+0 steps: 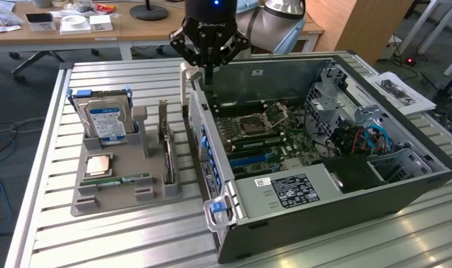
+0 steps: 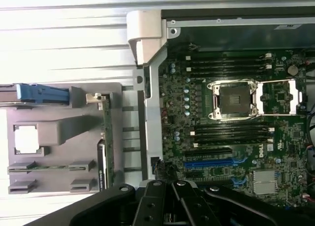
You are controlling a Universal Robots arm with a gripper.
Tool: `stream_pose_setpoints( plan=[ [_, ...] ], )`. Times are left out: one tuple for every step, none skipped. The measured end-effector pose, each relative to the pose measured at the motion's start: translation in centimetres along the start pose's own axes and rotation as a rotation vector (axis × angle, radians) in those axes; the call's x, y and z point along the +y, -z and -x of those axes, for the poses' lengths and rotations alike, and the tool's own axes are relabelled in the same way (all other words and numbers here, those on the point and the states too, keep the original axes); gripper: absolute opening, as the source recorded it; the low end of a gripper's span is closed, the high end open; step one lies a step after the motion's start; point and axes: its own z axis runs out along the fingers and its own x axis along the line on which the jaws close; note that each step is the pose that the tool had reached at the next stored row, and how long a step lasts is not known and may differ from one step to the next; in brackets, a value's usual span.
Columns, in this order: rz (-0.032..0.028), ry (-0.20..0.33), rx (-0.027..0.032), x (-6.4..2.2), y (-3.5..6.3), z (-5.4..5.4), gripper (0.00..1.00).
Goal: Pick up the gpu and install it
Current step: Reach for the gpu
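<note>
Hovering w/ gripper clenched, apparently empty, over case wall; gpu sits lower, beside it, in tray. Best approach: align w/ card's top edge.

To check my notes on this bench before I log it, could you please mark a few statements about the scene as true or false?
1. The dark metal computer case lies open, its green motherboard exposed. True.
2. The gpu, a thin dark circuit card with a silvery metal edge, stands on edge in the grey plastic holder tray. True.
3. The black gripper grips that card. False: it is shut on nothing, above the case's edge.
4. The boxy silver hard drive with the blue-white label lies flat inside the case. False: it stands upright in the tray.
</note>
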Motion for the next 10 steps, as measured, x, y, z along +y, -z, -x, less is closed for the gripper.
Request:
stream_pose_setpoints(
  plan=[
    [0.0000,0.000,0.0001,-0.03,0.01,-0.4,0.11],
    [0.0000,0.000,0.0000,-0.06,0.01,-0.7,0.11],
    [0.0000,0.000,0.0000,-0.08,0.02,-1.1,0.11],
    [0.0001,0.000,0.0000,-0.11,0.03,-1.5,0.11],
    [0.0001,0.000,-0.0001,-0.13,0.03,-1.9,0.11],
    [0.0000,0.000,0.0000,-0.16,0.05,-2.2,0.11],
    [0.0000,0.000,0.0000,-0.19,0.05,-2.6,0.11],
    [0.0000,0.000,0.0000,-0.22,0.06,-3.0,0.11],
    [0.0000,0.000,0.0000,-0.25,0.07,-3.5,0.11],
    [0.0000,0.000,0.0000,-0.28,0.08,-3.9,0.11]
  ],
)
